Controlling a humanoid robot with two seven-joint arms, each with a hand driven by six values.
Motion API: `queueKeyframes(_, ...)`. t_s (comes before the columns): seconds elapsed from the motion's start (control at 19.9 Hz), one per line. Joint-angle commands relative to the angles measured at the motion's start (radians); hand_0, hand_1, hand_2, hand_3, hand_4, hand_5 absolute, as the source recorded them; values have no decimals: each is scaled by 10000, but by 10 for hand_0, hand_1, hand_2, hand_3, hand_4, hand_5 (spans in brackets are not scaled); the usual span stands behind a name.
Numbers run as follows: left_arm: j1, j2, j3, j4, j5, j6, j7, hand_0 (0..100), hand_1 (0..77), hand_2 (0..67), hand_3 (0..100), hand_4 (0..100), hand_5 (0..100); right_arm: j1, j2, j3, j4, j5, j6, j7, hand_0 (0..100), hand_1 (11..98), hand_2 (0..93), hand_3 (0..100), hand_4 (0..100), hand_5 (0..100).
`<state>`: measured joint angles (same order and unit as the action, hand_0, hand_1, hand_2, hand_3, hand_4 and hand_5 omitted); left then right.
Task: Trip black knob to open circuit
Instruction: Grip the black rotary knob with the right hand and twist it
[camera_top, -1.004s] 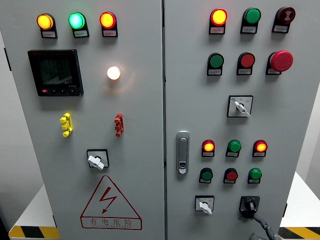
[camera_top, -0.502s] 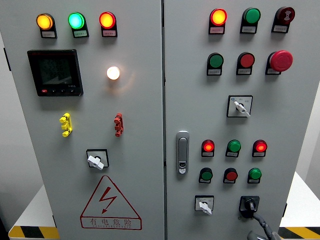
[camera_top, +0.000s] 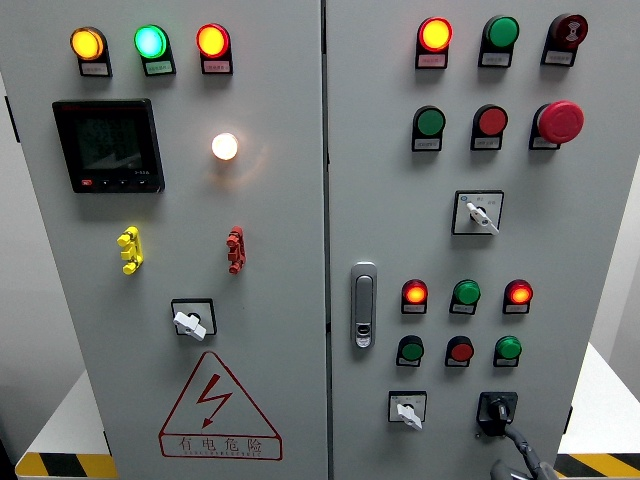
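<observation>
The black knob (camera_top: 497, 408) sits at the bottom right of the grey cabinet's right door (camera_top: 590, 250), just right of a white selector switch (camera_top: 407, 410) and below a row of three dark buttons. Its grip bar stands roughly upright, long axis close to vertical, perhaps leaning slightly. The right hand (camera_top: 520, 462) comes up from the bottom edge right under the knob; one dark finger (camera_top: 518, 441) reaches toward the knob's lower edge, near it or just touching, I cannot tell which. Only a sliver of the hand shows, so whether its fingers are apart or curled I cannot tell. Above, red lamps glow, and a door handle (camera_top: 364, 305) sits left of them
</observation>
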<state>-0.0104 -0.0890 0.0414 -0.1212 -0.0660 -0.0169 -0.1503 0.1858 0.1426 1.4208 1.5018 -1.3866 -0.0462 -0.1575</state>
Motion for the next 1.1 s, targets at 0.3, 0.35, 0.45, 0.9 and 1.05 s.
queueKeyframes(0.3, -3, 1, 0, 0, 0, 0, 0, 0, 30, 130, 213, 66, 15, -1, 0, -19, 0, 137, 2, -66, 1000, 616, 14, 939, 1000, 1000)
queueKeyframes(0.35, -3, -15, 0, 0, 0, 0, 0, 0, 30, 130, 213, 66, 15, -1, 0, -34, 0, 137, 2, -66, 1000, 611, 14, 941, 1000, 1000)
queueKeyframes(0.45, -3, -15, 0, 0, 0, 0, 0, 0, 30, 130, 213, 66, 15, 14, 0, -80, 15, 152, 2, -82, 1000, 608, 14, 942, 1000, 1000)
queueKeyframes(0.9, -3, 1, 0, 0, 0, 0, 0, 0, 30, 130, 213, 66, 15, 75, 0, -126, 15, 229, 17, -204, 1000, 587, 16, 949, 1000, 1000)
queueKeyframes(1.05, -3, -15, 0, 0, 0, 0, 0, 0, 30, 130, 213, 65, 15, 91, 0, -142, 46, 229, 32, -204, 1000, 584, 17, 950, 1000, 1000)
